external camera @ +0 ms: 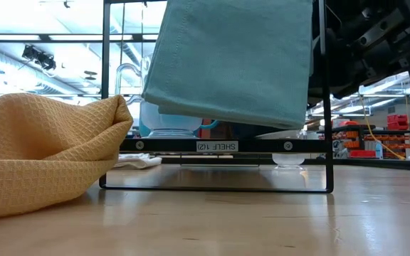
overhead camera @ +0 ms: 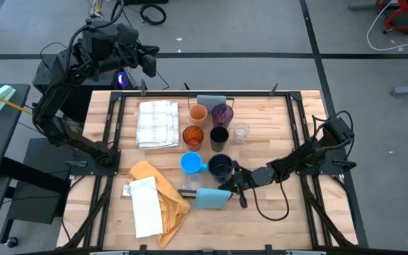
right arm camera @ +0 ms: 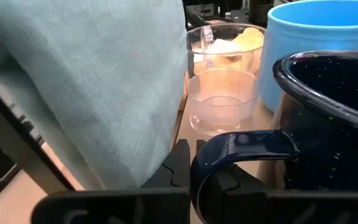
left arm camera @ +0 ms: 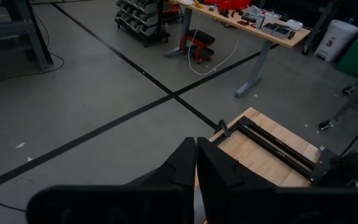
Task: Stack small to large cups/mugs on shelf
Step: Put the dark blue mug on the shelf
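**Right gripper closed at the navy mug's handle, left arm parked off the table**

The right arm reaches low across the slatted wooden tabletop (overhead camera: 299, 120) from the right edge, elbow bent, its gripper (overhead camera: 236, 178) pointing toward the cluster of cups. Its jaws are pressed together — in the right wrist view the dark fingers (right arm camera: 178, 163) meet just beneath the looping handle of the glossy speckled navy mug (right arm camera: 328, 118); whether they pinch the handle itself cannot be told. Just beyond the jaws stands a clear plastic cup (right arm camera: 221, 99), and beside the navy mug a bright blue mug (right arm camera: 316, 37) with a smooth matte wall. A soft pale teal cloth (right arm camera: 98, 87) hangs at one side of the jaws, draped over the black metal frame.

Farther ahead of the jaws, seen from above, stand an orange cup (overhead camera: 198, 112), a purple translucent cup (overhead camera: 222, 113), an amber translucent cup (overhead camera: 193, 135), a black cup (overhead camera: 219, 135) and a clear glass (overhead camera: 241, 132) — two close rows.

The left arm is folded back behind the table's far left corner, its gripper (overhead camera: 149, 65) off the table, jaws closed on nothing, over grey floor.

A white checked towel (overhead camera: 156, 123) and a mustard waffle-weave cloth (overhead camera: 163, 195) lie well away from both jaws.
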You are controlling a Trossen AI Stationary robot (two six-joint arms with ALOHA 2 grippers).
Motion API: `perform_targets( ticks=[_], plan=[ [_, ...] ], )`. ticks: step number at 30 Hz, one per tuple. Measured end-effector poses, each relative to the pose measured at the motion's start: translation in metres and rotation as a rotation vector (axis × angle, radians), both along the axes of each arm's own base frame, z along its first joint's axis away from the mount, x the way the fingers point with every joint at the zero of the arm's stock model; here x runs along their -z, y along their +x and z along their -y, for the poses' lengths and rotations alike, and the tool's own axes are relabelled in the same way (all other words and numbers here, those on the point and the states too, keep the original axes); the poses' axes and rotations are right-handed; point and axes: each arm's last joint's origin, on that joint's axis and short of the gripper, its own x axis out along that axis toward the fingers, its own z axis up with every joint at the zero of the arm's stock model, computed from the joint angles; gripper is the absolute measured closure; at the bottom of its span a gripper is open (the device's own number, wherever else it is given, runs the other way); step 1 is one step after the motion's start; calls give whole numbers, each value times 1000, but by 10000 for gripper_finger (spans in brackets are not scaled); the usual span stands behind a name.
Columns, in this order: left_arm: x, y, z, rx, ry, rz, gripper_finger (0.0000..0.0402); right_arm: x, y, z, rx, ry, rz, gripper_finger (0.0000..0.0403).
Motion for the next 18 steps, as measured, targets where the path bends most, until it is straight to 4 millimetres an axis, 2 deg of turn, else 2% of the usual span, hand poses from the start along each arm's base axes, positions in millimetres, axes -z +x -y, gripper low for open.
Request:
perform_targets(
  ticks=[10, 18],
  plan=[
    [0, 0, 0, 0, 0, 0, 366, 2, 2, 7, 21, -24, -14, 392],
    [0, 0, 0, 0, 0, 0, 376, 3, 2, 9, 20, -32, -21, 389]
  ],
)
